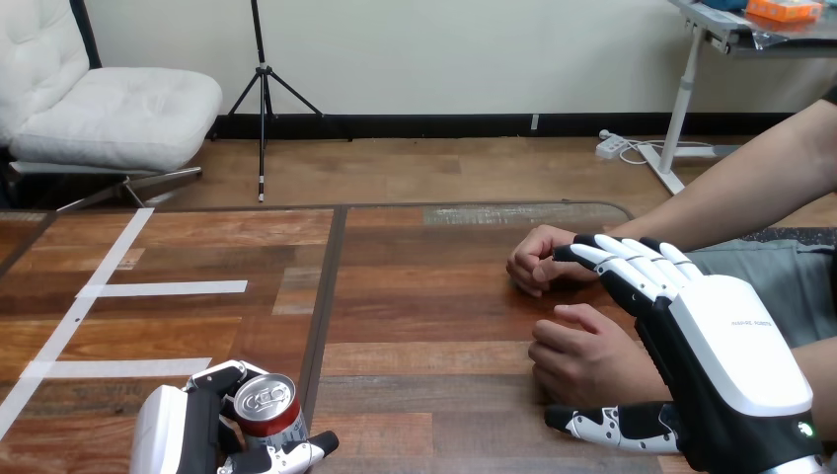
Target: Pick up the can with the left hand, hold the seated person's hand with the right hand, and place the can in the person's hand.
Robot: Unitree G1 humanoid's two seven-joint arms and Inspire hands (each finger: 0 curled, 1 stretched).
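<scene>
Nearest us, our left hand (173,430) sat at the view's bottom-left corner w/ fingers and thumb curled round the can (266,407). The can stood upright in that grip, on the table (415,296) or just over it; we couldn't tell which. Our right hand (730,346) was spread wide at the view's right, fingers (632,259) straight, thumb (612,425) splayed, gripping nothing. The person's near hand (582,360) lay loosely curled, knuckles up, between that thumb and the fingers. The far hand (538,262) rested by our fingertips, also curled, maybe touching them.

Risks, as we judged them: neither of the person's hands was palm-up, so a can brought over now would've had nowhere to land & could've rolled off. Closing the right hand looked tricky too, b/c the two hands sat close together, and our fingers could've caught the wrong one or pinched. The can was well apart from both, so the carry across was long. If the grip was shallow, it might've slipped or tilted en route.
</scene>
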